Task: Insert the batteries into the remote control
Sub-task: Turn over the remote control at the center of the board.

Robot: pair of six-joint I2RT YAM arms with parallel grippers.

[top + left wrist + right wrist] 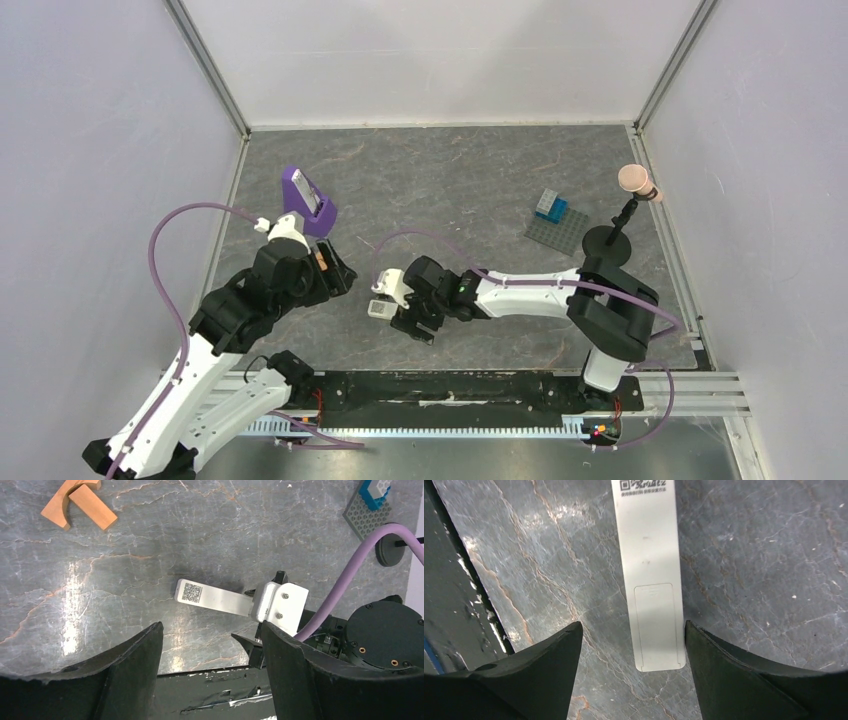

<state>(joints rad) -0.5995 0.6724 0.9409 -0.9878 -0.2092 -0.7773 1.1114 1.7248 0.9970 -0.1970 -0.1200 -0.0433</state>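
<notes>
Grey, marble-veined worktop is boxed in by pale walls. Toward its left edge the left end effector hangs with fingers spread and nothing between them, just beside a purple wedge stand. The right end effector sits close to the near edge, a little left of its middle, fingers also spread to either side of the remote control. A grey studded plate carrying a blue brick lies toward the right edge. The remote control lies flat, back face up, nearer the right-hand finger than the other. Its battery cover is outlined at the end between the fingers. A QR code marks the far end; the print beside it is cropped and unreadable.
</notes>
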